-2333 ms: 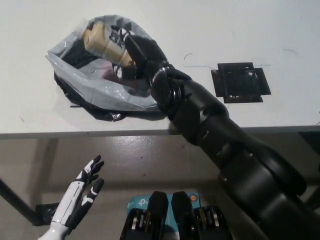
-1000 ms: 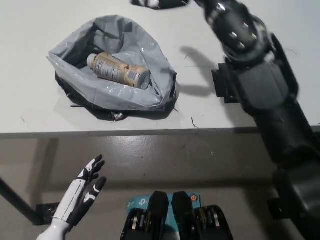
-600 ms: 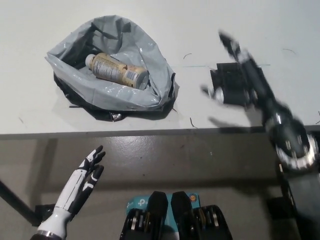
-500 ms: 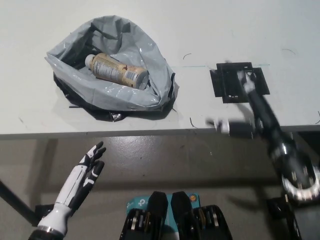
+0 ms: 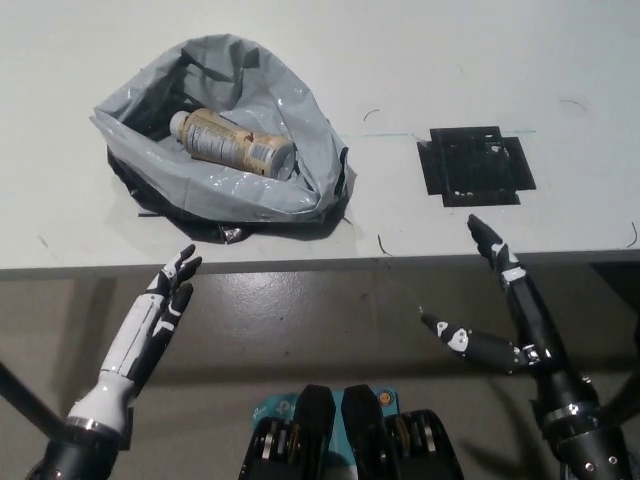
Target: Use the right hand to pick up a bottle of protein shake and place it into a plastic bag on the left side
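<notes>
white bench point(image 5: 300, 240) fills the far half of the scene, pale floor below its near edge. on the bench's left part sits the plastic bag point(image 5: 300, 185), black outside and grey within, its mouth gaping upward, and the protein shake bottle point(image 5: 232, 145) lies on its side inside it, resting against the grey lining. the bottle's long axis runs from far left to near right, with the cap end pointing to the far left and the base toward the bag's right wall. off to the right on the bench there is a flat black square mat point(image 5: 476, 166), well apart from the bag. the right hand point(image 5: 500, 320) is off the bench, down near its near edge on the right, released, fingers spread, holding nothing. the left hand point(image 5: 152, 318) hangs at the lower left below the bench edge, also released with fingers loosely extended, touching nothing. to my eye the placing looks done, so the step in hand is just getting clear: the right hand should be kept low and well away from the bag's rim so the thin plastic isn't snagged, and the bottle left lying as it is.
</notes>
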Robot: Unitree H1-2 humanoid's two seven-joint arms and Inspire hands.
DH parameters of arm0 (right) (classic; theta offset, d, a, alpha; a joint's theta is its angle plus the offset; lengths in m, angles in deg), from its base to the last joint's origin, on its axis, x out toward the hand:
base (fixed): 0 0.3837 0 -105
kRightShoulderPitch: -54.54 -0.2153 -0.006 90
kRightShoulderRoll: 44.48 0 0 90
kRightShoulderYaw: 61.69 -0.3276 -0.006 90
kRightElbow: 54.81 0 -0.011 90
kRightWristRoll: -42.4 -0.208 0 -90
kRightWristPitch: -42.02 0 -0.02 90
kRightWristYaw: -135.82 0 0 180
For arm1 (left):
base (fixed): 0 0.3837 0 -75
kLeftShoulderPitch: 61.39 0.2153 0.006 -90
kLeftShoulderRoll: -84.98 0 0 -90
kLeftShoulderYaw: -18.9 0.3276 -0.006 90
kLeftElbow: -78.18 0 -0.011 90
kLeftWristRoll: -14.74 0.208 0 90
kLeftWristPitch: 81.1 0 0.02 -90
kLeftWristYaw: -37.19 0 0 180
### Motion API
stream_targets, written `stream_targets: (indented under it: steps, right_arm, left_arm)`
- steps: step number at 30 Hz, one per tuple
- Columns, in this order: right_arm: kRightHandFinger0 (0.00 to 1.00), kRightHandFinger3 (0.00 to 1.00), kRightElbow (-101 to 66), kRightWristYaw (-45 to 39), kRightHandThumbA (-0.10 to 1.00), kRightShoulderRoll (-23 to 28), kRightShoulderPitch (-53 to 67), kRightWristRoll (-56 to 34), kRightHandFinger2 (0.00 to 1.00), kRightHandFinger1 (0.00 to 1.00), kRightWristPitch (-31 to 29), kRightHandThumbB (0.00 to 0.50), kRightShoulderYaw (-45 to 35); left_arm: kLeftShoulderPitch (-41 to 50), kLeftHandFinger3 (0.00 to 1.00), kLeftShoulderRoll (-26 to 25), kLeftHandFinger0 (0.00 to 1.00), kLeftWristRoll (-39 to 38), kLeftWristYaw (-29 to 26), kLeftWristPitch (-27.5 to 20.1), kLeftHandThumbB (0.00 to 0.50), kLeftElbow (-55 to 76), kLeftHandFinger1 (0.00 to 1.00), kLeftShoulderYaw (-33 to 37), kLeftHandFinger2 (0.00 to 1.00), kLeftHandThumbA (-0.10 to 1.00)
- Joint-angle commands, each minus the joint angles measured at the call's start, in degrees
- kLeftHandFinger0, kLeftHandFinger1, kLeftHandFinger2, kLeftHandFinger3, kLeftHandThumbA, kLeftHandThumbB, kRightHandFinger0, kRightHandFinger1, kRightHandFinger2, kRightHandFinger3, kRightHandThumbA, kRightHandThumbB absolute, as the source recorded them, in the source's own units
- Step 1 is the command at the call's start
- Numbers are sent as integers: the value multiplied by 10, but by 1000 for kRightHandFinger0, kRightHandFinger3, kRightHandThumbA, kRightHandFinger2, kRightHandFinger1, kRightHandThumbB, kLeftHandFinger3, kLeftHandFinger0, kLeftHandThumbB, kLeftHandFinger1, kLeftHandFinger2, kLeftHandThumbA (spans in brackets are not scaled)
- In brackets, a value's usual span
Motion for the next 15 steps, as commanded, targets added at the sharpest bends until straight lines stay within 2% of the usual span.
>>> stream_targets:
  steps: [1, 4, 9, 10, 15]
  right_arm:
    - [1000, 1000, 24, 27, 877, -7, 0, -23, 1000, 1000, -103, 254, -1]
    - [1000, 1000, 31, 20, 857, -7, 6, -31, 1000, 1000, -102, 248, 1]
    - [1000, 1000, 32, 17, 831, -6, 16, -30, 1000, 1000, -101, 245, 3]
    - [1000, 1000, 33, 16, 814, -6, 21, -30, 1000, 1000, -101, 259, 5]
    - [1000, 1000, 35, 16, 789, -7, 40, -24, 1000, 1000, -108, 269, 12]
  left_arm:
    - [-9, 1000, -16, 1000, -16, 7, -4, 185, 31, 1000, -11, 1000, 1000]
    - [-2, 1000, -16, 1000, -20, 9, -7, 171, 32, 1000, -12, 1000, 989]
    - [5, 1000, -18, 1000, -18, 11, -7, 183, 36, 1000, -10, 1000, 986]
    - [9, 1000, -19, 1000, -17, 12, -8, 162, 37, 1000, -8, 1000, 974]
    - [24, 1000, -23, 1000, -11, 14, -8, 151, 40, 1000, -3, 1000, 945]
